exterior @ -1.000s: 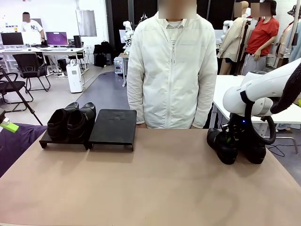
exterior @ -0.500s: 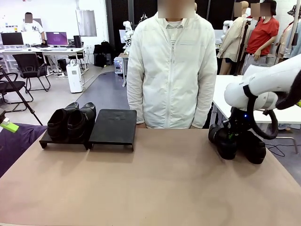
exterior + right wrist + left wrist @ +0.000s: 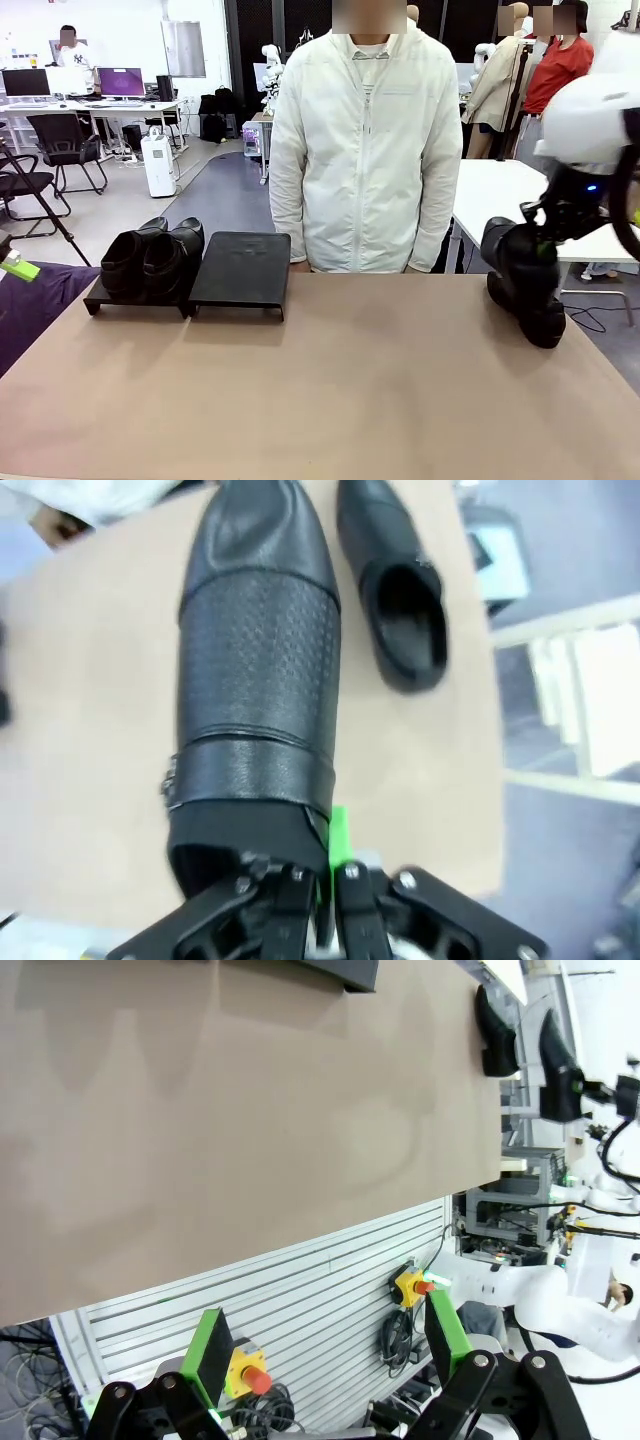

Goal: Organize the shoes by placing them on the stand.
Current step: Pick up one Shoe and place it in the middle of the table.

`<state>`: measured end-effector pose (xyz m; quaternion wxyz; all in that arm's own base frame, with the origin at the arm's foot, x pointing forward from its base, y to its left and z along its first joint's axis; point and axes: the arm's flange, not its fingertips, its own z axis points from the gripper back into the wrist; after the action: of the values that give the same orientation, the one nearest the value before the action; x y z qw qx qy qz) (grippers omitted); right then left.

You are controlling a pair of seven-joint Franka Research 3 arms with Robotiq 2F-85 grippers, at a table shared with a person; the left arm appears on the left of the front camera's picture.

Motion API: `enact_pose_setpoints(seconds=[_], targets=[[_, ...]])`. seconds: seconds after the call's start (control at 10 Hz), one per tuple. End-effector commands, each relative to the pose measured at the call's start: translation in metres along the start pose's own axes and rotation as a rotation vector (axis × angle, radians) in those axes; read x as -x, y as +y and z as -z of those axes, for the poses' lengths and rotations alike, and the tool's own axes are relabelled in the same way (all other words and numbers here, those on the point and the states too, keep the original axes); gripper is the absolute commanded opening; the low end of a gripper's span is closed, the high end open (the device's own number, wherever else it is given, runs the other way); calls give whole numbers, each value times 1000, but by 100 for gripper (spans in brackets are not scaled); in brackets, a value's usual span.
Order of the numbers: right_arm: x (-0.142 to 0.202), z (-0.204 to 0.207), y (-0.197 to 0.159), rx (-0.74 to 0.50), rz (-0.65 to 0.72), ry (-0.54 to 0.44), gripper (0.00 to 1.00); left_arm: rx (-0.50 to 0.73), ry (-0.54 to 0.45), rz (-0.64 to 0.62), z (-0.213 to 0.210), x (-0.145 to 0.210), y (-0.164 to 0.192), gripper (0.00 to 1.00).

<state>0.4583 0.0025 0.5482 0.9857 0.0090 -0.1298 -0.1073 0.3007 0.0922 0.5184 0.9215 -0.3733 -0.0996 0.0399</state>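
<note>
Shoes (image 3: pixel 150 262) number four in all, and two of them sit side by side and touching on the left panel of the stand (image 3: pixel 240 268), toes away from us; the stand rests on the far left of the table (image 3: pixel 350 390), its two panels adjoining.

We see the right gripper (image 3: pixel 541 240) at the table's far right, clenched on the third shoe (image 3: pixel 508 250) and holding it off the tabletop; in the right wrist view its fingers pinch the rim of that shoe's opening at the heel end, one green pad (image 3: pixel 338 838) showing against the leather, and the toe points away from the wrist toward the table.

We find the fourth shoe (image 3: pixel 543 318) on the tabletop just beside the held one, upright with its opening facing up, near the table's right edge.

Our left gripper (image 3: pixel 328 1345) is released, its green pads set wide apart; it hangs off the table's near edge, above a ribbed metal frame.

A person (image 3: pixel 365 150) in a white jacket stands at the far side, between the stand and the right arm.
</note>
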Motion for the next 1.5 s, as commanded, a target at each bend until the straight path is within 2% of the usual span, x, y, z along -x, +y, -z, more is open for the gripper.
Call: enact_pose_setpoints(seconds=[0.0,0.1,0.2,0.7,0.8,1.1,1.3,1.4], targets=[[35,-10,-19,8,54,-17,0,16,-5,-10,0,1,-1,100],[39,-6,-30,-11,61,-14,0,16,-5,-10,0,1,-1,100],[24,-16,-11,2,18,-7,0,16,-5,-10,0,1,-1,100],[32,-8,-13,12,19,12,0,16,-5,-10,0,1,-1,100],[50,7,18,47,23,27,0,16,-5,-10,0,1,-1,100],[124,37,145,35,12,-53,0,16,-5,-10,0,1,-1,100],[151,62,210,-29,46,-99,0,16,-5,-10,0,1,-1,100],[164,76,243,-126,7,-70,0,16,-5,-10,0,1,-1,100]])
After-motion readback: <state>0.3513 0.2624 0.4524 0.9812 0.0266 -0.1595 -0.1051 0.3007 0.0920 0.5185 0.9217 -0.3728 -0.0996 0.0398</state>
